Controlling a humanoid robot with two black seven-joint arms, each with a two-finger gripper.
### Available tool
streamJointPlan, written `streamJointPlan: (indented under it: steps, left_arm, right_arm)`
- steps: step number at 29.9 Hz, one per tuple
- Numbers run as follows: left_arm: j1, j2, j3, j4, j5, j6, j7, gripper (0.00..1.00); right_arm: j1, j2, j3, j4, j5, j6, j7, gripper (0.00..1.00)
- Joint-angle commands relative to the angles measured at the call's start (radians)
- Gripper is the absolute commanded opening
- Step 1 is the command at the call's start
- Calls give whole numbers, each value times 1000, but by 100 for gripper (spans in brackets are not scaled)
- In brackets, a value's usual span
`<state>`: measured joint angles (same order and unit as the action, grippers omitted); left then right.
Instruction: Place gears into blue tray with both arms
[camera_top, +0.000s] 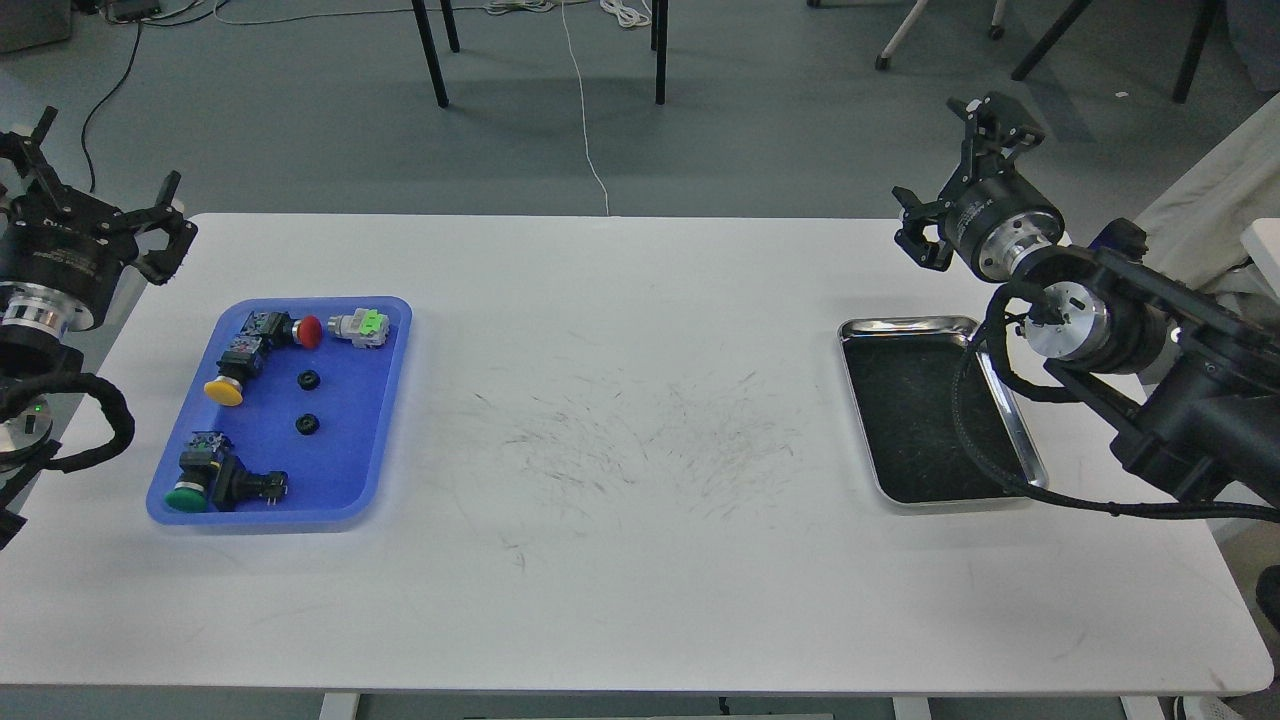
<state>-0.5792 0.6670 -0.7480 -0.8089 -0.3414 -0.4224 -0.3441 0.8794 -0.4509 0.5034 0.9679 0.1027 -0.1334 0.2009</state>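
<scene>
Table (640, 560) centre open; blue tray (385, 420) left, steel tray (935, 326) right.

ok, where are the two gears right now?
Both gears lie inside the blue tray at the left of the head view, one behind the other near its middle, right of the yellow-capped switch.

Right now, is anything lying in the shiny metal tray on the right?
No, the steel tray shows only its bare dark bottom; both gears sit in the blue tray.
</scene>
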Motion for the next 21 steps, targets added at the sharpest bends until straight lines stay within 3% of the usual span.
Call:
streamJointPlan:
  steps: [1,3,11,14,21]
  left_arm:
    - [10,-21,15,-27,2,118,16,99]
    - [4,-32,80,-35,24,165,45,99]
    - [-99,103,321,-122,260,130,102,99]
    - [-129,115,403,-137,318,125,108,99]
    - [-241,178,571,-168,543,134,166,99]
  right_arm:
    - [-2,1,1,0,0,0,0,99]
    - [-5,1,1,0,0,0,0,99]
    - [-14,1,1,0,0,1,0,99]
    - [-13,3,1,2,0,1,0,99]
    - [-14,3,0,2,0,1,0,99]
